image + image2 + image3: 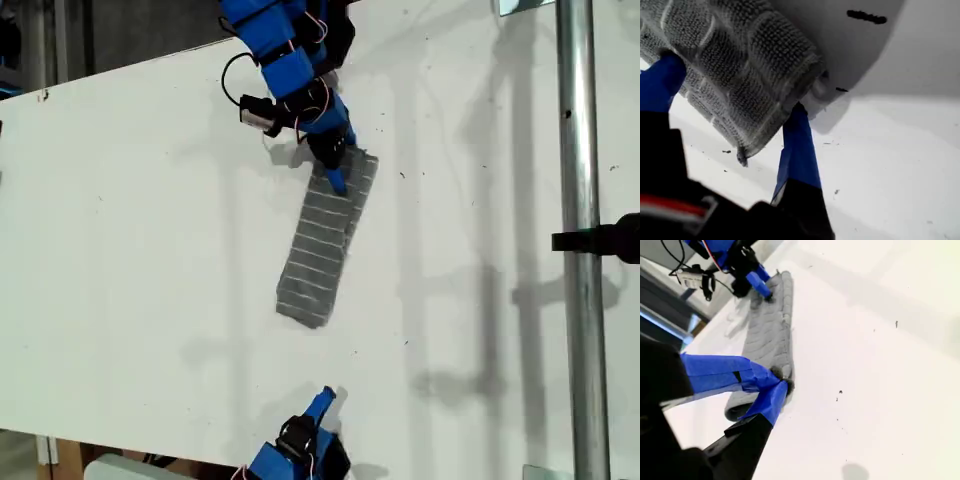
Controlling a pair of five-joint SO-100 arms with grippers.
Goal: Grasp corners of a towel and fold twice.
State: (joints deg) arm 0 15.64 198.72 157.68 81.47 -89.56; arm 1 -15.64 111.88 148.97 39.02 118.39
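A white table (130, 250) fills the scene, with a metal pole (585, 240) standing upright near the exterior view's right edge. My first gripper (735, 105) is seen at the towel's far end, the end toward the exterior view's top; its blue fingers (799, 150) are parted with the folded cloth edge between them, one finger on each side, though a firm clench cannot be confirmed. The towel (325, 245) is laid flat as a long, narrow folded strip, slanted across the table. My second gripper (780, 385) is held off the towel's near end, toward the exterior view's bottom, its blue-taped tips brought together and nothing gripped between them.
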